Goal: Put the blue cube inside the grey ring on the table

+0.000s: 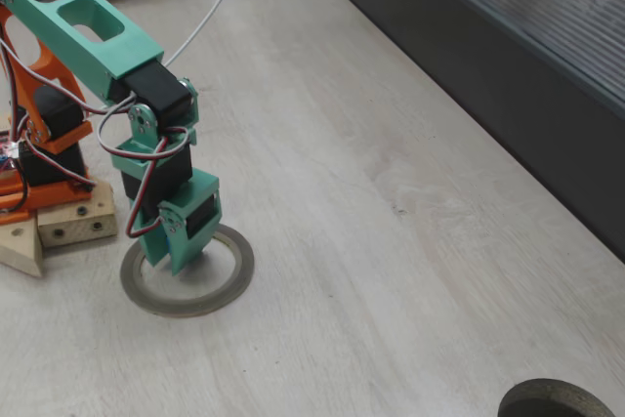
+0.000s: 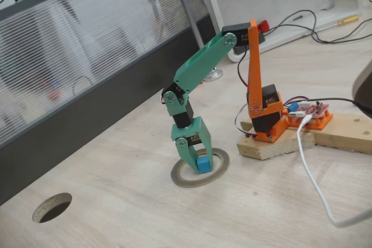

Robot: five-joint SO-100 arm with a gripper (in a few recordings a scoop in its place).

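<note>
The grey ring lies flat on the pale wood table, just in front of the arm's base. My green gripper points straight down into the ring's opening, and in this fixed view its body hides the blue cube. From the other side, the blue cube shows at the tip of the gripper, low inside the grey ring, at or just above the table. The green finger presses against the cube's left face. The finger on the far side is hidden, and the jaws look closed on the cube.
The orange arm base on its wooden block stands close to the left of the ring. A dark ribbed strip runs along the table's far edge. A round hole in the table is at the bottom right corner. A white cable trails over the table.
</note>
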